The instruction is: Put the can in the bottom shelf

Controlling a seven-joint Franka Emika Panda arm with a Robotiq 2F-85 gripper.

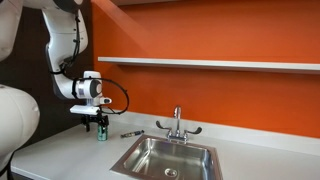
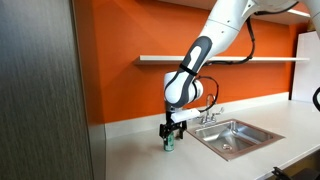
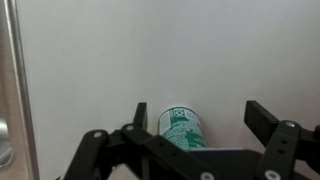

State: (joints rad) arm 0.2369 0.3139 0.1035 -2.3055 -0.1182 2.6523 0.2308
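Can (image 3: 183, 128) is bracketed by the gripper (image 3: 197, 115), jaws spread, not clamped; can top is hidden behind the gripper body in wrist view.

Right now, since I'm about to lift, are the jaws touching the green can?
Cannot tell. In the wrist view the green can stands between the open jaws of the gripper: a gap on one side, the other too close to judge.

The grey countertop (image 1: 60, 150) bears a green can (image 1: 101, 134), a dark tool (image 1: 131, 133) and a sink (image 1: 165, 160).
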